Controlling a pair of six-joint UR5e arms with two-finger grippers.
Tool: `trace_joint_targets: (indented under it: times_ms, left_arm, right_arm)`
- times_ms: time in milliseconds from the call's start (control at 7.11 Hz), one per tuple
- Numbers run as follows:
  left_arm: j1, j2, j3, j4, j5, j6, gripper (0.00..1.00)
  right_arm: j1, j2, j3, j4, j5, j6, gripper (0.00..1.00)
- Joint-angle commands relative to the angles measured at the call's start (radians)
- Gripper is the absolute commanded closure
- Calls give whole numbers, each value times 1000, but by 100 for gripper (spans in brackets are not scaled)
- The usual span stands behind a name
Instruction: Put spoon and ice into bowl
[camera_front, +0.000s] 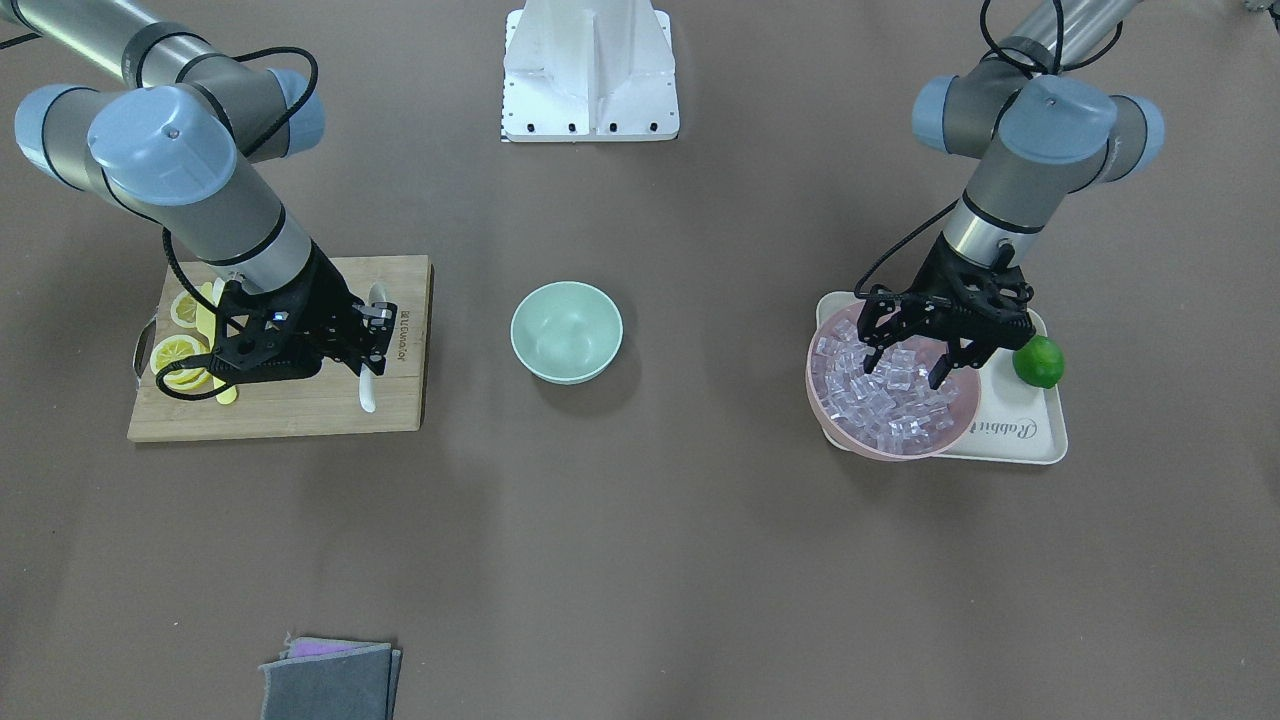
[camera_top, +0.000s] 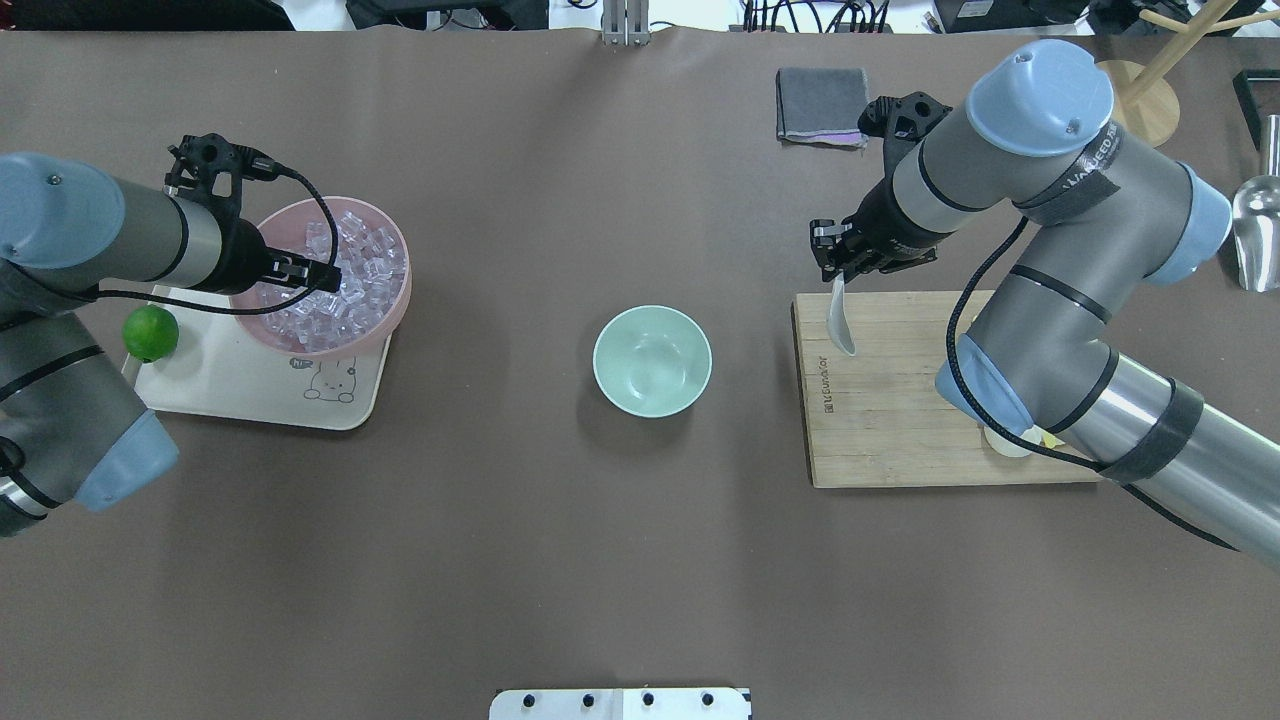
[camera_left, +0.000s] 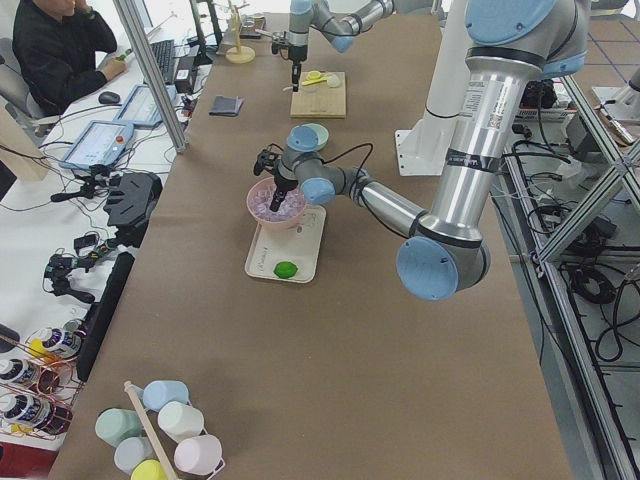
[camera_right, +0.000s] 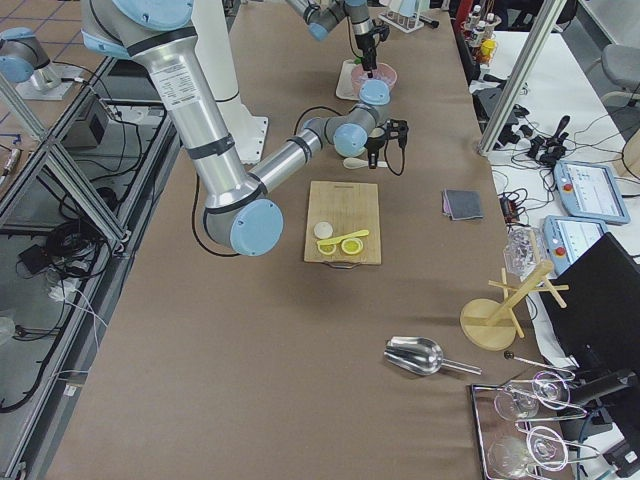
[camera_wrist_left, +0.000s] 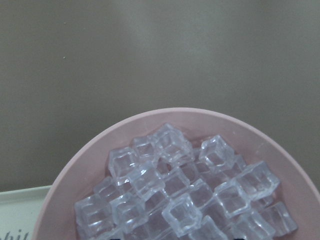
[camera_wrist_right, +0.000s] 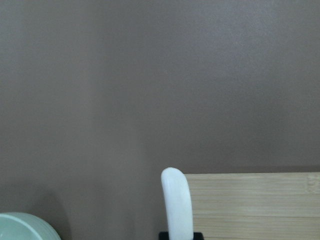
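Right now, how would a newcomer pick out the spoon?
Find the bamboo cutting board right of the mint-green bowl in the overhead view. The spoon is at the board's edge nearest that bowl, under the right end effector. Unlike the yellow knife and lemon slices there, it is glossy white.

Plain mint-green bowl (camera_front: 566, 331). Glossy white spoon (camera_top: 841, 322). Clear, faintly lilac ice (camera_wrist_left: 175, 192). Pale pink larger bowl (camera_wrist_left: 82, 172). Cream tray (camera_top: 245, 392), rabbit drawing. Green lime (camera_top: 150, 332). Wood-grain board (camera_top: 900, 425). Brown desk (camera_top: 640, 560).
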Motion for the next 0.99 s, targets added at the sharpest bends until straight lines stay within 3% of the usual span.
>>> trace_joint_targets:
  times_ms: [0,281,422,704,844]
  left_arm:
    - [9,18,-6,0,0,-1,21]
    - [25,18,-7,3,-8,-3,30]
    - [26,17,-7,3,-10,-3,41]
    - [26,20,-7,6,-11,-3,74]
    - [26,21,-9,6,-13,-3,99]
  right_arm:
    - [-1,6,-2,0,-2,1,100]
    - [-1,11,-5,0,-5,1,100]
    - [-1,11,-5,0,-6,1,100]
    - [-3,11,-5,0,-6,2,100]
    - [-6,12,-5,0,-8,2,100]
